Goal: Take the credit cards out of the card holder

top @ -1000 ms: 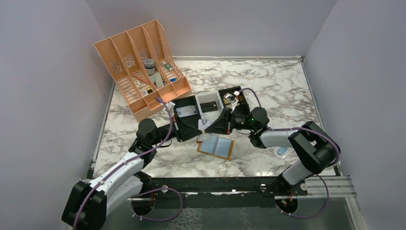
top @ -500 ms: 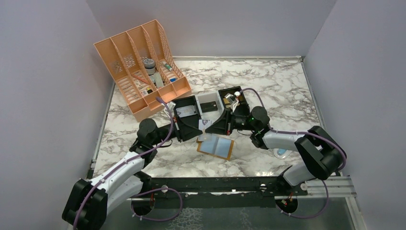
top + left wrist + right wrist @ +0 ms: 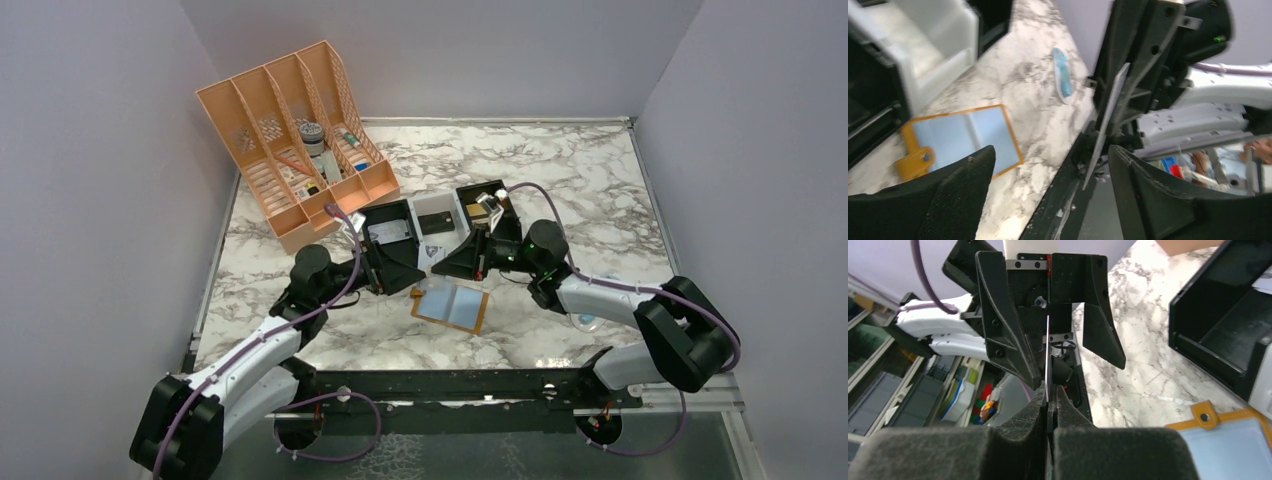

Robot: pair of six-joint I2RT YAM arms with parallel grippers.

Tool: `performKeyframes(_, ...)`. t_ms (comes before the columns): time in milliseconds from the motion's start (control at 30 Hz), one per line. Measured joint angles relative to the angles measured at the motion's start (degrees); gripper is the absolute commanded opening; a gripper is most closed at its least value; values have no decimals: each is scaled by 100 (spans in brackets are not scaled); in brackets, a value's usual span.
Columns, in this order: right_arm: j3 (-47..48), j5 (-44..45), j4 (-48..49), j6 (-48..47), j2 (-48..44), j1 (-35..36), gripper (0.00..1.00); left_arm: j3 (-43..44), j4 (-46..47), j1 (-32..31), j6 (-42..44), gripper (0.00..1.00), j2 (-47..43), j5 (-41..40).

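Note:
The card holder (image 3: pixel 455 306) lies open on the marble, mustard-tan rim with pale blue panels, also low in the left wrist view (image 3: pixel 965 137) and at the right wrist view's bottom corner (image 3: pixel 1233 440). Just above and left of it, my right gripper (image 3: pixel 441 262) is shut on one thin credit card (image 3: pixel 431 256), held upright off the table. The right wrist view shows that card edge-on (image 3: pixel 1047 350) pinched between the pads (image 3: pixel 1049 392). My left gripper (image 3: pixel 404 268) faces it, open, its fingers either side of the card (image 3: pixel 1108 117) without touching (image 3: pixel 1052 150).
Two black bins with a white one between them stand behind the grippers (image 3: pixel 390 228) (image 3: pixel 436 215) (image 3: pixel 490 205). An orange file organizer (image 3: pixel 300 130) with small items fills the back left. A clear-blue packet (image 3: pixel 588 318) lies under the right forearm. The table's black front rail (image 3: pixel 450 385) runs below.
My left gripper has opened and let go of the card, which both grippers held before. The right gripper keeps the card; its arm has shifted slightly right.

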Motion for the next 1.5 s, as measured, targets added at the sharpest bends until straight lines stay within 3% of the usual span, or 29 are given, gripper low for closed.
performKeyframes(100, 2, 232, -487, -208, -201, 0, 1, 181, -905, 0, 374, 99, -173, -378)
performKeyframes(433, 450, 992, -2398, -1257, -861, 0, 1, 1958, -4183, 2, 2076, 99, -496, -2474)
performKeyframes(667, 750, 1307, -3228, -1886, -1029, 0, 1, 2817, -5668, 2, 2747, 99, -323, -4284)
performKeyframes(867, 1268, 1432, -3827, -2433, -1012, 17, 1, 3134, -6260, 179, 3139, 99, 323, -5018)
performKeyframes(1133, 2441, 2658, -4815, -3604, -345, 857, 1, 2780, -6201, 1777, 3324, 99, 280, -4538)
performKeyframes(1300, 3401, 3672, -5287, -4590, 730, 1484, 1, 2599, -6196, 1801, 3327, 99, 2, -4435)
performKeyframes(1500, 4258, 4441, -5718, -5462, 1919, 1703, 1, 2586, -6124, 1801, 3314, 99, -448, -4640)
